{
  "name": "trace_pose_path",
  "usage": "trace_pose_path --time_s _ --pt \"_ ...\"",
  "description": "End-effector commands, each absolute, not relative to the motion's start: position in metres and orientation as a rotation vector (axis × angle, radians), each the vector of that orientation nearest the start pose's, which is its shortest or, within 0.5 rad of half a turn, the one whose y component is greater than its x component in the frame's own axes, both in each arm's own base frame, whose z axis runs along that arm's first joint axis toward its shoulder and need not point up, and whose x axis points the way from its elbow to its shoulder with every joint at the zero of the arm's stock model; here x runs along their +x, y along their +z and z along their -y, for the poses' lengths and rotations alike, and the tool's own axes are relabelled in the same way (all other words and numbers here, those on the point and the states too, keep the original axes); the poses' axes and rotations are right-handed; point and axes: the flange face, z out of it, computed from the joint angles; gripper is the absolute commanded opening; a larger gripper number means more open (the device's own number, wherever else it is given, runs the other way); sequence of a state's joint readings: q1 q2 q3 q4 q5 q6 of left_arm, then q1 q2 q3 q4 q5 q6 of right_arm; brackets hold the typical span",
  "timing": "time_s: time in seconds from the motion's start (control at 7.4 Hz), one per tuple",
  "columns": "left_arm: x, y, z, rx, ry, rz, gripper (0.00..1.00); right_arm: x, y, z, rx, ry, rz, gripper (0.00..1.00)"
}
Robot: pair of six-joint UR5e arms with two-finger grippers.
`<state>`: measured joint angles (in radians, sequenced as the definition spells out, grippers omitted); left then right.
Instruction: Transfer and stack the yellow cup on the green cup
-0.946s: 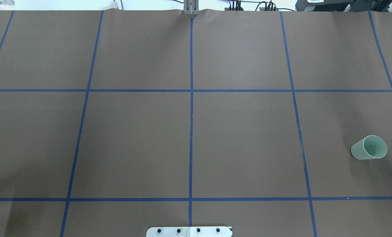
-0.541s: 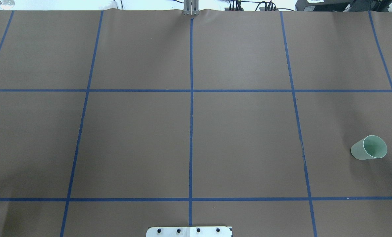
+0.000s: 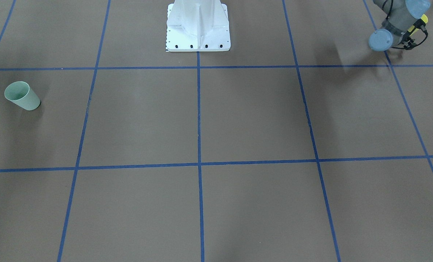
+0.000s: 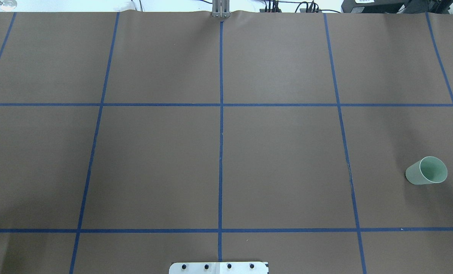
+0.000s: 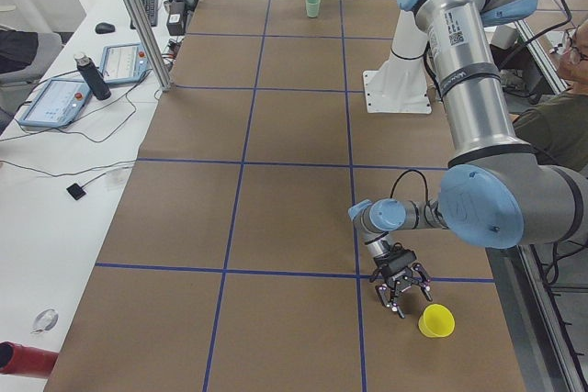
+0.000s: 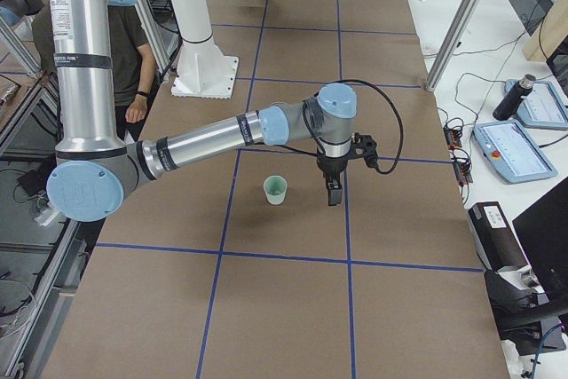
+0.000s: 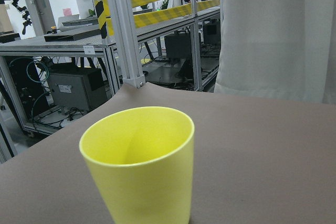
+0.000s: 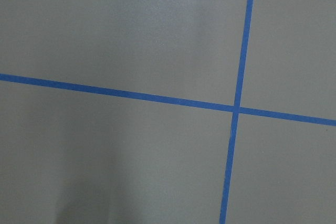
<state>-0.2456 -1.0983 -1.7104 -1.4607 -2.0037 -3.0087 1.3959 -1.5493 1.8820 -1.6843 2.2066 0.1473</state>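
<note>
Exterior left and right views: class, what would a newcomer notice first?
The bright yellow cup stands upright at the table's near end, the left arm bent down with its jaws beside it. In the exterior right view, the green cup stands beside the right arm's wrist.

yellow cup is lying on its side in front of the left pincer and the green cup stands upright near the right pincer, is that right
Not quite: the yellow cup stands upright, rim up, not on its side; the left wrist view shows it. The rest holds: it is in front of the left pincer, and the green cup stands upright near the right pincer.
</note>
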Motion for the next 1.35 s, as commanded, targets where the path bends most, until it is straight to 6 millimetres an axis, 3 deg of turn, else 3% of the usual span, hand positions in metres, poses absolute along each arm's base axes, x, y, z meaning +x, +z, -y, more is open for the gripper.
trace_pose_path --time_s 0.0,0.14,0.68,1.22 --pt "0.19 0.797 0.133 -0.117 -1.736 0.699 0.99 -0.013 0.517 0.499 0.107 -0.097 0.658 0.99" --pt "0.18 0.801 0.129 -0.11 -1.742 0.704 0.99 -0.013 0.517 0.499 0.106 -0.096 0.658 0.99" --pt "0.194 0.798 0.112 -0.138 -1.741 0.696 0.99 -0.013 0.515 0.5 0.112 -0.097 0.654 0.99" --pt "0.179 0.801 0.102 -0.138 -1.744 0.686 0.99 -0.012 0.513 0.499 0.114 -0.098 0.655 0.99"
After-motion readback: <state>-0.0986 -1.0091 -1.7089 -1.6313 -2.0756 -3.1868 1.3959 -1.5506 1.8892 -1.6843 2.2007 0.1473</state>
